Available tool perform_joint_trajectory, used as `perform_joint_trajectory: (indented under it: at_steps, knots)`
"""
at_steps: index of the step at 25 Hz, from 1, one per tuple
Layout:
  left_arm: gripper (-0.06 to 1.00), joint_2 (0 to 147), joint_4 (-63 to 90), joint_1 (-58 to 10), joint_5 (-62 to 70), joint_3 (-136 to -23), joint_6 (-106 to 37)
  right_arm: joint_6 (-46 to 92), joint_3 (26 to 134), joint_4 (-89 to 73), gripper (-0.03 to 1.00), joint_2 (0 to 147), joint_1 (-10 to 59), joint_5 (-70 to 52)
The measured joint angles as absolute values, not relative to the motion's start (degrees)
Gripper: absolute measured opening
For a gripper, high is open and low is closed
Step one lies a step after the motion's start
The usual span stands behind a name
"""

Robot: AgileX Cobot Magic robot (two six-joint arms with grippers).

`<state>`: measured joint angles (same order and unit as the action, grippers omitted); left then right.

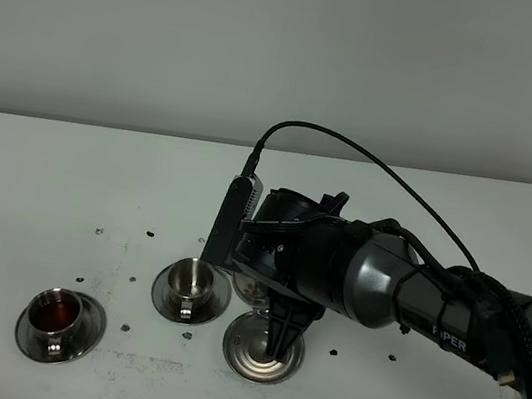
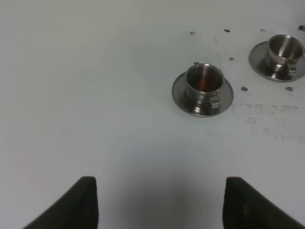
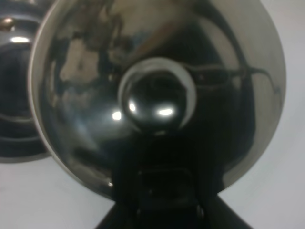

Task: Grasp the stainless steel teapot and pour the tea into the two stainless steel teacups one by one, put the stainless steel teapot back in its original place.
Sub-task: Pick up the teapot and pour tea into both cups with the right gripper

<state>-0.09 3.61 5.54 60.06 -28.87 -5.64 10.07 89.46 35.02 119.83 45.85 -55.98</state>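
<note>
Reaching across the white worktop, the right arm's fingers are clamped tight on the shiny squat stainless steel teapot. It's down low, just right of the small dry-looking steel teacup on its round saucer. Whether the pot touches the worktop or hangs just off it, I can't tell. Close up, its domed lid and round knob fill the right wrist view. Further left, well apart, the small steel teacup holding reddish tea sits on its own saucer. The left arm's fingers hang spread wide, gripping nothing.
</note>
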Motion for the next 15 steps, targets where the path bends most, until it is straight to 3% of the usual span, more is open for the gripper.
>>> perform_joint_trajectory:
  at_steps: [15]
  knots:
    - [0.61, -0.1, 3.6, 5.5, 60.1, -28.9, -5.6, 13.7, 89.5, 37.3, 0.21, 119.8, 45.9, -56.0]
